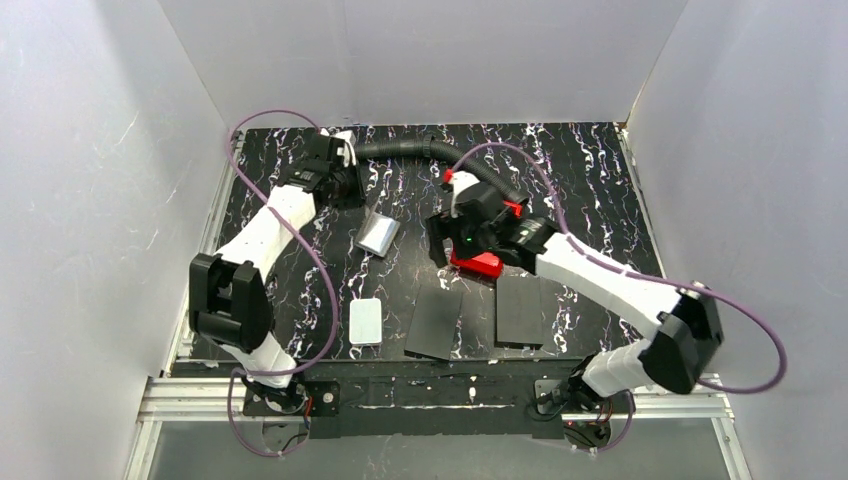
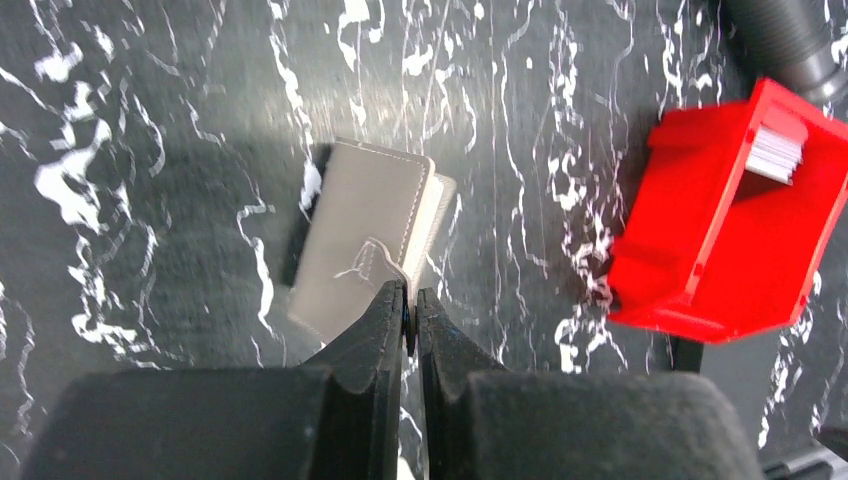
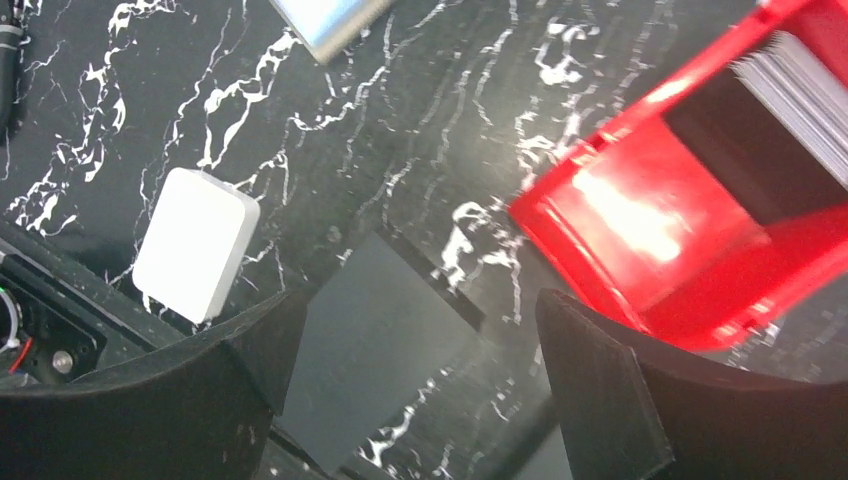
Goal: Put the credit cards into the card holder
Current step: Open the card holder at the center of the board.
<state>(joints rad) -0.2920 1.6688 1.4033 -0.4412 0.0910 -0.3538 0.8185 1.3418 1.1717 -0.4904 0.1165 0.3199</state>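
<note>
Tray (image 1: 478, 263) right of card holder (image 1: 378, 234), hose (image 1: 420, 150) behind

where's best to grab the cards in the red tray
Take the cards by their exposed striped edges, coming down through the tray's open top. They sit stacked against one end, and the red walls close off the sides, so probably only those edges are free to pinch.

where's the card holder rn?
Top view: the card holder lies on the table left of centre, left of the red tray and beyond the white box; the shut left gripper is at its clasp tab.
</note>
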